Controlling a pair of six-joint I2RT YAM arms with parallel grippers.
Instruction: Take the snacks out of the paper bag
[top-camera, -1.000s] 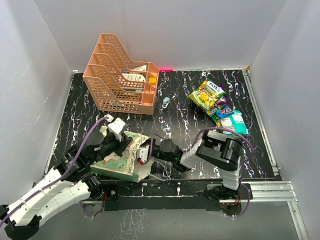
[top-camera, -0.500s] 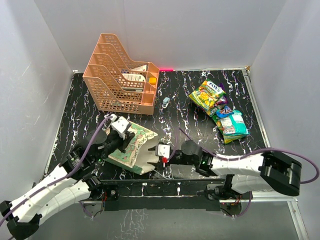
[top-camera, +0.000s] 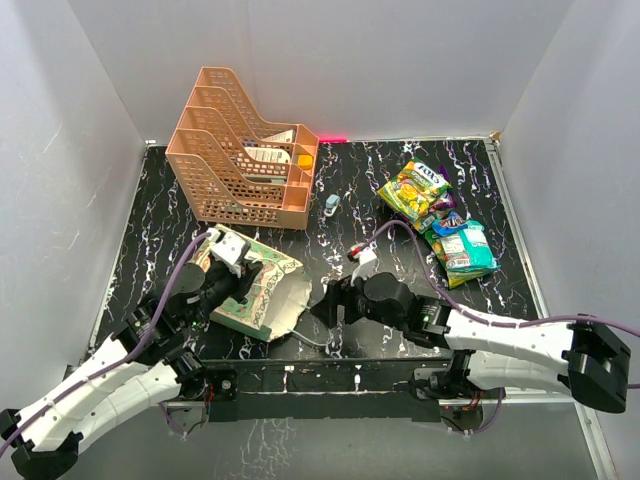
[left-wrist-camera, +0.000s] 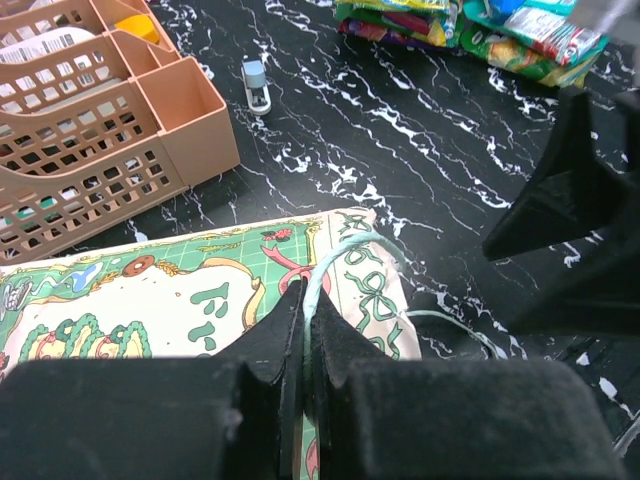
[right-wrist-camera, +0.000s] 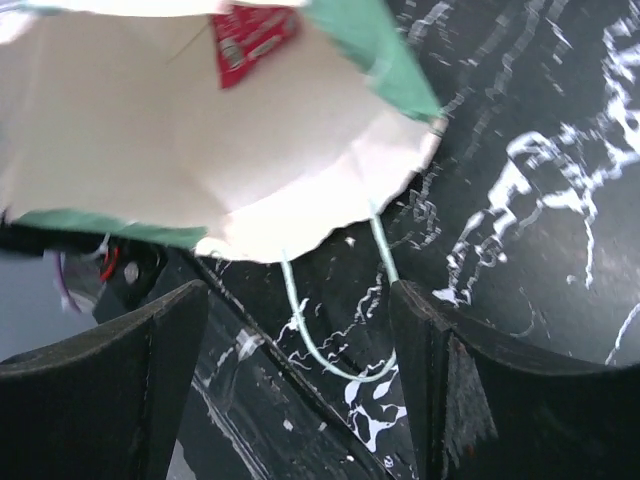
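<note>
The task looks mostly done. A heap of snack packets (top-camera: 440, 220) lies on the tabletop (top-camera: 350, 170) at the upper right of the overhead view, well apart from the paper bag (top-camera: 262, 292). The bag lies on its side at lower left, with its mouth facing right.

The left gripper (left-wrist-camera: 303, 300) has its jaws pressed together, pinching the bag's string handle (left-wrist-camera: 335, 250). The right gripper (right-wrist-camera: 298, 292) sits just beside the mouth with its jaws spread and nothing between them.

The right wrist view shows a cream interior that is nearly bare. One small red item (right-wrist-camera: 250, 30) remains inside, and I cannot tell whether it is a packet or a tag. If it is a snack, it is what is left to take out.

By count there is one bag and at least four packets in the heap, though overlap hides the exact number. There is also one orange tray rack (top-camera: 245, 150) and one small pale object (top-camera: 331, 205).
</note>
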